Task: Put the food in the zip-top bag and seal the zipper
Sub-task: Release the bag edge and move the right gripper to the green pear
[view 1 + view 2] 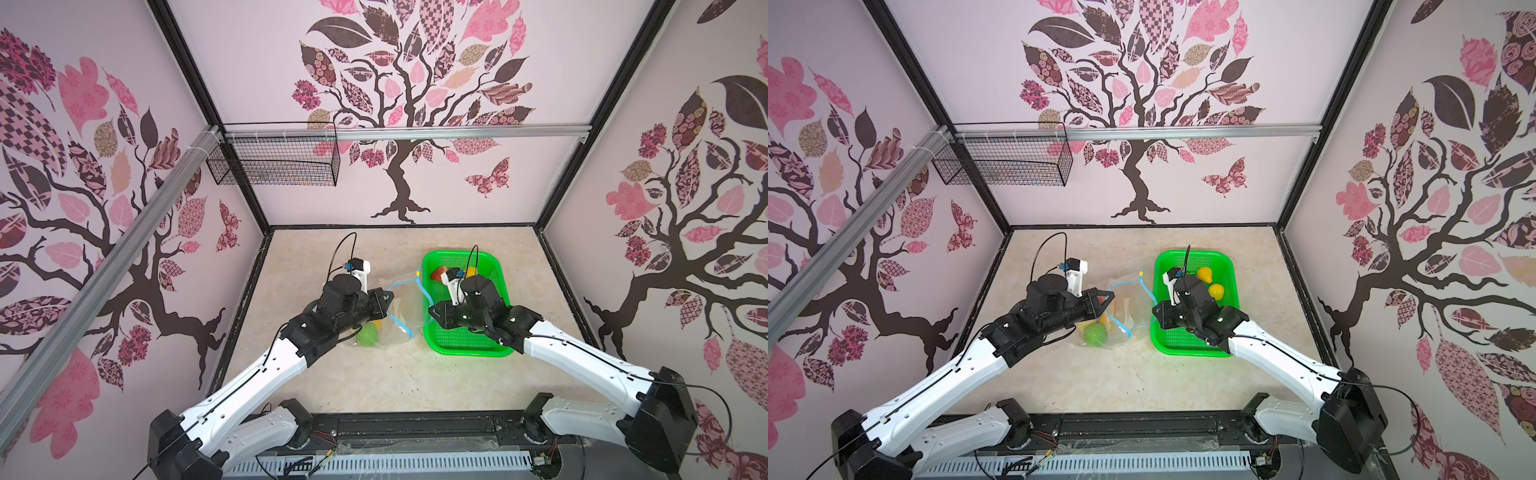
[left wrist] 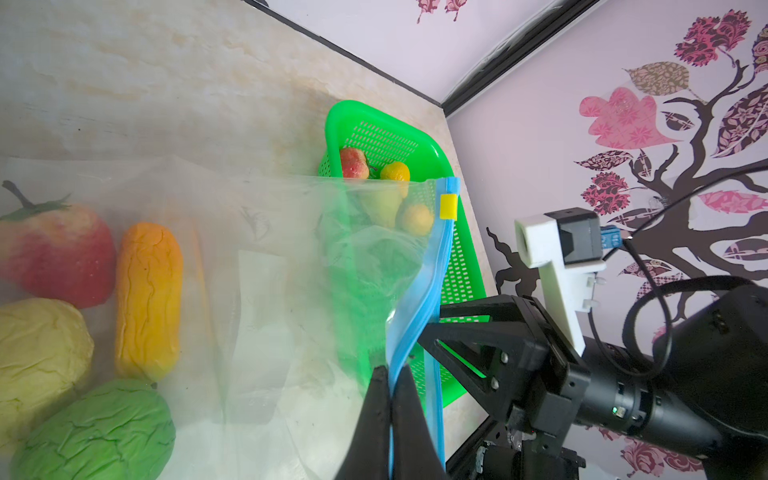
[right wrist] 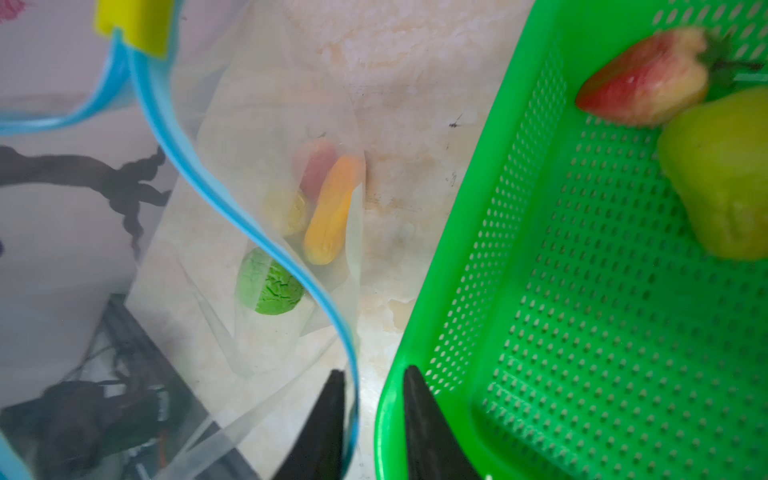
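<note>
Half the green basket (image 1: 457,332) lies under the right arm (image 1: 582,361), which hides some of its fruit. Beside it on the table (image 1: 374,374), the zip-top bag (image 2: 266,266) blurs four pieces of food (image 2: 147,299) inside. The left gripper (image 2: 390,376) pinches the zipper (image 2: 419,299). The right gripper (image 3: 374,376) is parted, with the zipper against one finger.

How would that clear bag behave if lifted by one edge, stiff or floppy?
Probably floppy: the clear bag is creased, and its blue zipper strip curves in waves where nothing holds it. It likely sags away from the left fingers pinching that strip. The toy food gathered at its closed end would probably weigh that end down and shift.
</note>
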Controlling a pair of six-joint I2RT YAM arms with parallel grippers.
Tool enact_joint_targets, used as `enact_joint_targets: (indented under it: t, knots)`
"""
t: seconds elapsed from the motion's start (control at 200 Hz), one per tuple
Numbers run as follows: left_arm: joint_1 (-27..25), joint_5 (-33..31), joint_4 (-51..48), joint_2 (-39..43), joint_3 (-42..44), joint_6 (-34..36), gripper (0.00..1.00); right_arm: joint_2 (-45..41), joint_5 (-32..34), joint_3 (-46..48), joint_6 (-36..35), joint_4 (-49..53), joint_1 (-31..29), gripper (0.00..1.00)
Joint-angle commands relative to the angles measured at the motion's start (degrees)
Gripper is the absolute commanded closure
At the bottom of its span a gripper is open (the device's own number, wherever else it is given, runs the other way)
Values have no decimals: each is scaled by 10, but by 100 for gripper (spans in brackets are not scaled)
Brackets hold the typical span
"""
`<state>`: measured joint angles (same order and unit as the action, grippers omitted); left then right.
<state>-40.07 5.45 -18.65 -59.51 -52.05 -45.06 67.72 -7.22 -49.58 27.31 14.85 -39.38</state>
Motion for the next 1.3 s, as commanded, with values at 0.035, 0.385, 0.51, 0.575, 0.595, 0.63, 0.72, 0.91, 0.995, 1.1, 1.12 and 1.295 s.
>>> enact_joint_targets:
  t: [0.035,0.385,0.51,0.575,0.595,0.63,0.72,0.91,0.995,1.1,1.12,1.295]
  knots:
    - [-2,-3,14,-1,7,0,100,-29,19,-49,-18,30,4,44]
    - [-2,-11,12,-2,11,1,100,-23,72,-120,-67,66,22,20]
    - [-1,-16,8,-2,10,2,100,-22,76,-130,-76,70,54,16]
    - [-1,-18,7,-2,9,3,100,-24,77,-128,-83,65,70,14]
    - [-1,-18,7,-2,9,3,100,-24,80,-127,-86,64,75,13]
    - [-1,-18,6,-3,9,3,100,-23,85,-125,-88,62,86,12]
    - [-1,-18,4,-4,6,4,100,-15,86,-114,-89,58,124,11]
    - [-1,-18,1,-3,3,3,100,35,83,-78,-69,30,197,11]
    - [-1,-14,-1,-5,2,2,100,67,87,-70,-79,8,197,11]
    - [-1,-11,-4,-6,0,1,100,116,96,-82,-108,3,197,11]
    - [-1,-10,-4,-7,0,2,100,126,98,-87,-116,5,197,11]
    - [-2,-9,-7,-2,2,1,100,205,121,-129,-174,32,197,8]
